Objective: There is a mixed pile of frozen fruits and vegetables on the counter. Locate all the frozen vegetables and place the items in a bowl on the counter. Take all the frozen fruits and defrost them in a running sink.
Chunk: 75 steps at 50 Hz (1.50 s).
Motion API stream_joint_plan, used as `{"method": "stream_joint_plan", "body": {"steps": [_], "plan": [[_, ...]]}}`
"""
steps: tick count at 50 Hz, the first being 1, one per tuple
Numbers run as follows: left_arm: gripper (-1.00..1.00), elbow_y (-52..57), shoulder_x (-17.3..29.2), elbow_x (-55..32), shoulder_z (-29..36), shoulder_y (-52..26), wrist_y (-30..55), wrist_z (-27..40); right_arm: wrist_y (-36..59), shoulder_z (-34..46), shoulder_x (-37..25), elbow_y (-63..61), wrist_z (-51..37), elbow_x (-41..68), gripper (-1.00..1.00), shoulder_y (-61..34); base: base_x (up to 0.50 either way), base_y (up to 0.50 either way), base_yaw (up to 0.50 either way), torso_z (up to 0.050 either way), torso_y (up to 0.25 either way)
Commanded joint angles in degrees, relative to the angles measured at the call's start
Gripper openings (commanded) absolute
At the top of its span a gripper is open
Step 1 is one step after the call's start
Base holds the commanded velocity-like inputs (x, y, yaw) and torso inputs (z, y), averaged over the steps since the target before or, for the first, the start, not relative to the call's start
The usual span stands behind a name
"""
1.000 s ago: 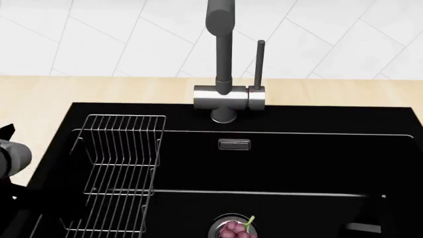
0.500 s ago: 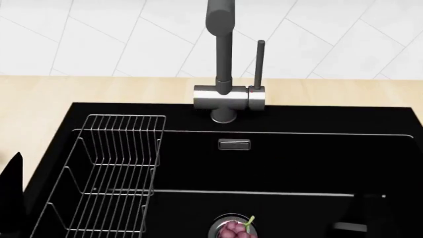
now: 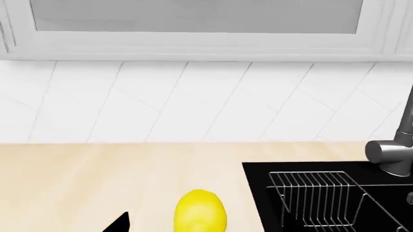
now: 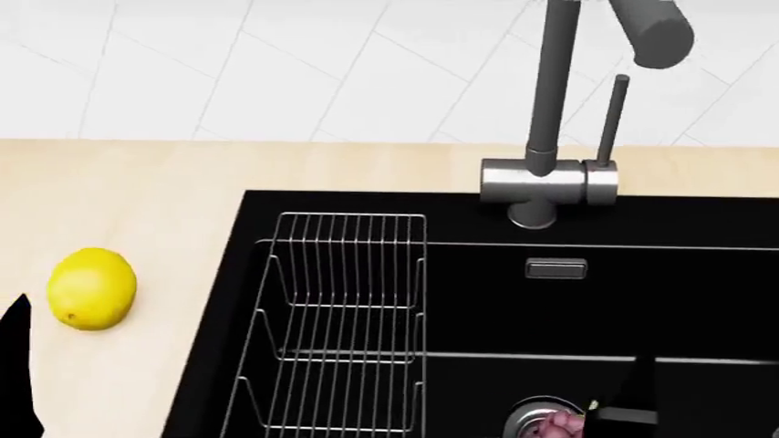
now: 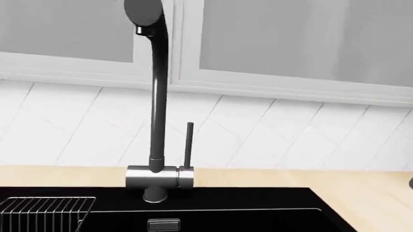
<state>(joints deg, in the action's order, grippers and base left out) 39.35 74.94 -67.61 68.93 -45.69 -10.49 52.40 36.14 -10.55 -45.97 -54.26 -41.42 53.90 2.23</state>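
Note:
The yellow lemon [image 4: 91,287] lies on the beige counter [image 4: 146,182], left of the black sink [image 4: 512,301]. My left gripper [image 4: 15,365] shows as a black shape at the view's edge, just short of the lemon. In the left wrist view one black fingertip [image 3: 121,223] stands well to the side of the lemon [image 3: 201,213], not touching it, so the jaws are open. A purple-red grape bunch [image 4: 563,427] rests on the sink's steel drain. My right gripper [image 4: 630,401] hangs dark over the basin beside the grapes. Its jaws are not visible. No vegetable or bowl is in view.
A wire rack [image 4: 343,319] fills the sink's left part, next to the lemon's side of the counter. The tall dark grey faucet [image 4: 550,109] rises behind the basin with its lever [image 4: 612,119] beside it. A white tiled wall [image 4: 305,64] backs the counter.
The head view has swung left, so sink and faucet sit further right and the lemon has come into view. The left gripper's black tip now shows near the lemon.

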Motion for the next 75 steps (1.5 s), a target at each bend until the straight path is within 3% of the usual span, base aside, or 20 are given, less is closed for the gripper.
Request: {"method": "stream_joint_plan", "body": {"steps": [1,38,43,63,71,75], "plan": [[1.0,1.4,0.2,0.9,-1.9,-0.3,-1.0,-1.0,0.5,-0.6,0.7,0.1,1.3,-1.3,1.0,-1.1,0.0,0.5,0.0,0.0,0.0],[1.0,4.1,3.4,-0.5,-2.8,-0.1,-2.6,-1.7,1.7,1.6,-1.4,-0.1,1.0,-1.6,1.0,-1.3,0.0,0.5,0.0,0.0,0.0],[1.0,3.1,1.3,-0.2,-2.6,-0.3,-1.3,-1.5,1.4,1.2,-1.5,-0.1,0.9,-1.5,1.0,-1.0,0.0,0.5,0.0,0.0,0.0],[1.0,2.4,0.7,-2.8,-2.5,-0.8,1.2,-1.9,1.8,2.5,-2.3,-0.1,0.9,-1.8,1.0,-0.9,0.05,0.02,0.0,0.0,0.0],[1.0,6.1,1.6,-3.1,-2.3,0.4,-2.0,-5.7,1.3,2.1,-2.4,0.1,1.0,-1.6,1.0,-0.8,0.0,0.0,0.0,0.0,0.0],[1.0,10.0,1.4,-2.4,-1.6,-0.3,1.9,-7.2,1.1,2.5,-2.2,0.4,1.2,-1.9,1.0,-0.9,0.0,0.0,0.0,0.0,0.0]]}}
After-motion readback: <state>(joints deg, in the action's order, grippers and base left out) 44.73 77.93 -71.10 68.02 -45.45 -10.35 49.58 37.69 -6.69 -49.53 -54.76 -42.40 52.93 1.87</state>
